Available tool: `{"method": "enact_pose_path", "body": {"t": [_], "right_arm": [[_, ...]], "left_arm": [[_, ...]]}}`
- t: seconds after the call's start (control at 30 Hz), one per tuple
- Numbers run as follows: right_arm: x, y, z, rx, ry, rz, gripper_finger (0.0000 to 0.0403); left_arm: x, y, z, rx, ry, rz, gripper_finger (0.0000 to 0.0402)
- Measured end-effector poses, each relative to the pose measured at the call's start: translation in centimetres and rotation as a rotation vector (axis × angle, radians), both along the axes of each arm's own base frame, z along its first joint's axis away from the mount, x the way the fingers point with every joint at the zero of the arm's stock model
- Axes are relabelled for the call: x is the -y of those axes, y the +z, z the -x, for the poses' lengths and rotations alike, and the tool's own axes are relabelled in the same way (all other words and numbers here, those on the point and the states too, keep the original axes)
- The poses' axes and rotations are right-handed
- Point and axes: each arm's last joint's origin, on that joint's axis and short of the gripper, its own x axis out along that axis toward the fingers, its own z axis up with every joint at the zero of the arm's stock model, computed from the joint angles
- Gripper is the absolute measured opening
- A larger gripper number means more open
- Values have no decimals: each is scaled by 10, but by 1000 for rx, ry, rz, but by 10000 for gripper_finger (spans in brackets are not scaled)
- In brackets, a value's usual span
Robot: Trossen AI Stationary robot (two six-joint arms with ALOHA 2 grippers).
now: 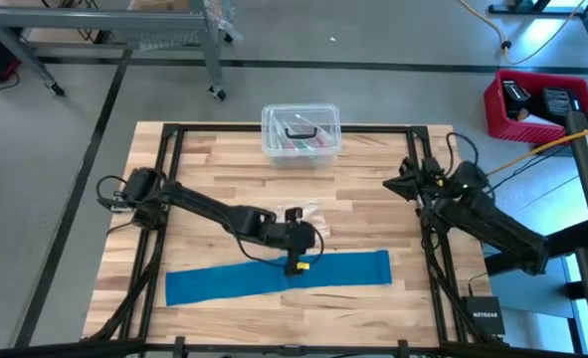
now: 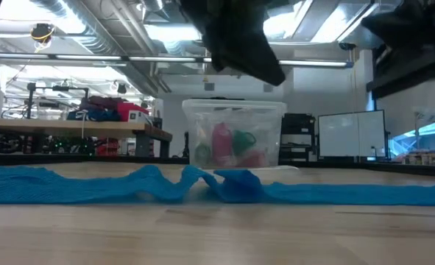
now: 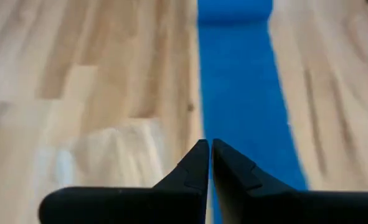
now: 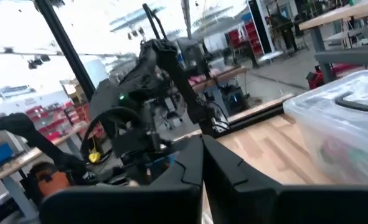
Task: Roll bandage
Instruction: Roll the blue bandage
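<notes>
- The bandage [image 1: 274,276] lies stretched out along the worktop's [image 1: 373,194] near edge, bunched mid-length; no roll shows, so I judge the rolling barely begun.
- The left gripper [image 1: 299,261], fingers pressed together, sits over the bunch.
- The right gripper [image 1: 401,183], fingers together, waits by the far right corner.
- A clear plastic wrapper lies just beyond the bandage; the box [image 1: 300,135] stands at the far edge.

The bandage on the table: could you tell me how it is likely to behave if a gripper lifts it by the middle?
The bandage would probably droop at both ends: it lies flat as a long strip, with soft wrinkles showing in the low view. It looks thin, so likely light. It may bunch when pushed, as a fold already stands up near its middle.
</notes>
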Motion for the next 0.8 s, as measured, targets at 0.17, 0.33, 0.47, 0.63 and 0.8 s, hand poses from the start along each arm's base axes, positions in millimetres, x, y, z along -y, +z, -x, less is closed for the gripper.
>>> {"method": "enact_pose_path", "body": {"t": [0.17,0.33,0.47,0.63,0.8], "right_arm": [[-1,14,1,-145,28,-47,4],[-8,31,6,-218,141,-112,6],[-13,36,10,-274,238,-194,4],[-17,41,15,-286,279,-272,3],[-16,41,8,-304,273,-267,3]], "left_arm": [[-22,1,-10,49,-30,-89,13],[-38,2,-26,172,-132,-82,13],[-47,1,-37,269,-174,-106,13],[-51,-3,-44,329,-194,-159,13],[-50,-8,-45,313,-209,-176,13]]}}
